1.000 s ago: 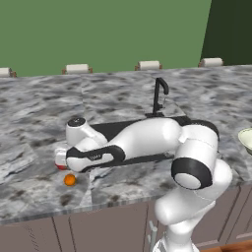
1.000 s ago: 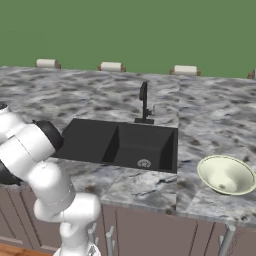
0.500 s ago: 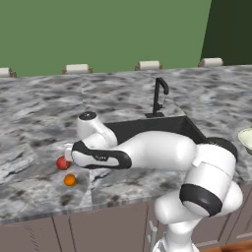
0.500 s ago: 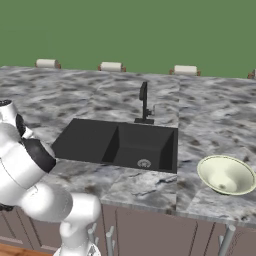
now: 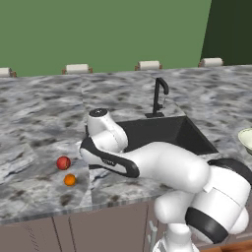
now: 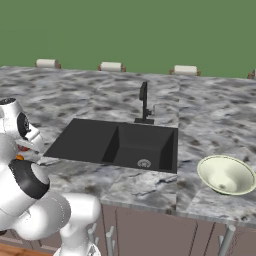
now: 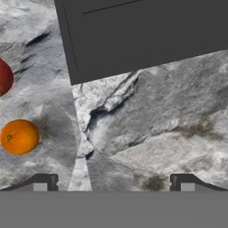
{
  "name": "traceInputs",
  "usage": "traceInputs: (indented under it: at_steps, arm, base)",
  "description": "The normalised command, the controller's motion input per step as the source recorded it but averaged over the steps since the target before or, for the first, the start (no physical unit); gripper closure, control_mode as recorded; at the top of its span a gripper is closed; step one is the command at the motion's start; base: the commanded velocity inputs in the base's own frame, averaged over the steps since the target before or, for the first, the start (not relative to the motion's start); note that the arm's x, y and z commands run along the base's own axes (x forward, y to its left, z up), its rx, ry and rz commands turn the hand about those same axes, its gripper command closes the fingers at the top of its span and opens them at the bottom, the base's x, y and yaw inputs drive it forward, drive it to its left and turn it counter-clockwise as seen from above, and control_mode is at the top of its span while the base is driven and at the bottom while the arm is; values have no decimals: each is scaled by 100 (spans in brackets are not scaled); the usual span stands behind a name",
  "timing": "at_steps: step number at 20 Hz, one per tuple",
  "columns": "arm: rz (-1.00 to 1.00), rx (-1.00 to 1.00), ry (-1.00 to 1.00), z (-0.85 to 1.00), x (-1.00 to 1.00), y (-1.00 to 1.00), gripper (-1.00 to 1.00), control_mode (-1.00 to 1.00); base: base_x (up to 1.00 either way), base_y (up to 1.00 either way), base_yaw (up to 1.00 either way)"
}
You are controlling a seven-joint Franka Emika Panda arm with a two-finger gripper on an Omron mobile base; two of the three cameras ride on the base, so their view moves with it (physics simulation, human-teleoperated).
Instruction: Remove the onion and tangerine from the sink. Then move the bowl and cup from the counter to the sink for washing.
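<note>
The red onion (image 5: 63, 163) and the smaller orange tangerine (image 5: 70, 180) lie side by side on the marble counter (image 5: 44, 123), left of the black sink (image 5: 170, 132). In the hand view my gripper (image 7: 113, 183) is open with nothing between its fingertips. It looks down on bare counter (image 7: 156, 111) by the sink's corner (image 7: 147, 35), with the tangerine (image 7: 19, 136) and onion (image 7: 3, 76) off to its left. The cream bowl (image 6: 226, 174) stands on the counter right of the sink (image 6: 120, 142). The cup is out of view.
A thin black faucet (image 5: 158, 96) rises behind the sink. My white arm (image 5: 152, 165) stretches low across the counter's front edge, from lower right toward the fruit. Brown cabinets run below the counter; the backs of stools line the counter's far edge.
The hand has swung right, off the onion and tangerine and toward the sink's front left corner, uncovering the onion. The fruit has stayed put. The jaws have stayed open.
</note>
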Motion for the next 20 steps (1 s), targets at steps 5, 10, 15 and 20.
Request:
traceInputs:
  at_steps: [5,10,15,20]
  arm:
    - [0,-8,0,13,-8,-43,-100,-100]
    - [0,-8,4,17,-11,-43,-100,-100]
    - [0,-5,11,21,-13,-40,-100,-100]
    - [0,-1,11,21,-15,-42,-100,-100]
  base:
    - [0,0,0]
    - [0,0,0]
    - [0,0,0]
    - [0,0,0]
